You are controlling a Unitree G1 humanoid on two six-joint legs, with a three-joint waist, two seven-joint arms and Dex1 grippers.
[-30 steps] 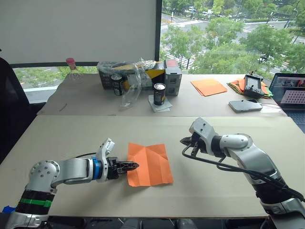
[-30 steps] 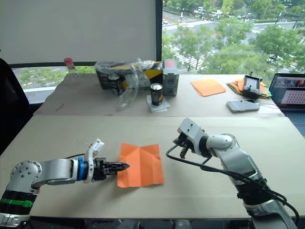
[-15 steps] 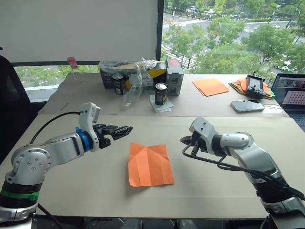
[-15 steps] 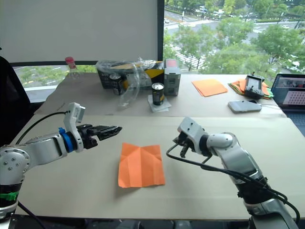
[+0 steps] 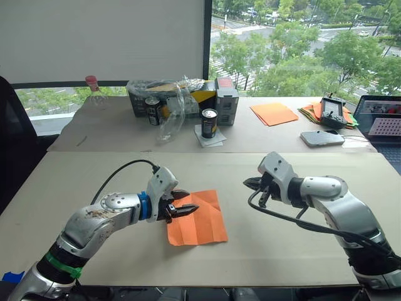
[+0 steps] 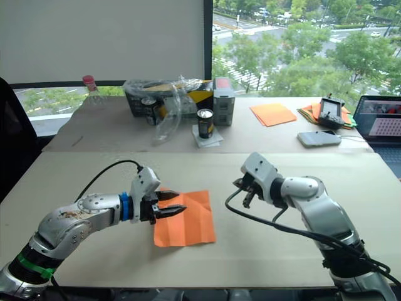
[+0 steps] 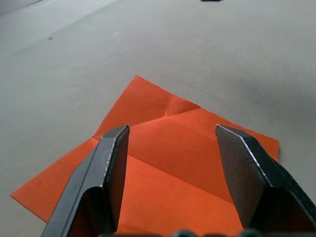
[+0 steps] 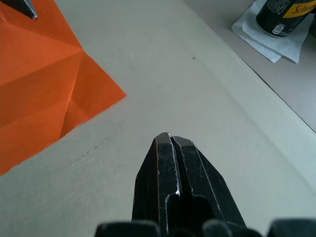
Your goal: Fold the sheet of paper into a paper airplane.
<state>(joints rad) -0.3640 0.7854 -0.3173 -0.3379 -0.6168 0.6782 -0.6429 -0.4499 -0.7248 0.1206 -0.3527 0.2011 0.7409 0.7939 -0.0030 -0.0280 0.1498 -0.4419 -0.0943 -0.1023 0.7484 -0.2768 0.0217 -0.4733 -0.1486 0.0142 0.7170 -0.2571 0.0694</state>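
Orange sheet: the thin bright-orange creased sheet of paper (image 5: pixel 198 218) lies flat on the pale cardboard-covered near table (image 5: pixel 282 251), roughly midway between your two arms — nothing on it is lifted yet.
Left gripper: the left gripper (image 5: pixel 187 209) with its two black fingers hovers over the sheet's left part, jaws spread wide and holding nothing; in the left wrist view the creased middle of the paper sits in the gap between the fingers (image 7: pixel 114 168).
Right gripper: the right gripper (image 6: pixel 241 188) hangs above bare table, a little to the right of the sheet and clear of it; its fingers are pressed together with nothing between them.
Orientation: the sheet is close to square, slightly longer running away from you; a main crease runs along that axis, with diagonal creases meeting it near the far edge. It has no point yet, so the far edge looks like the nose end.
Step in hand: judging from the pose, you are about to take a left edge or corner for a fold. Come in low, pinch one layer only, and carry it to the centre crease.
Advice: consider resting the closed right fingers on the paper — it will likely slide otherwise.
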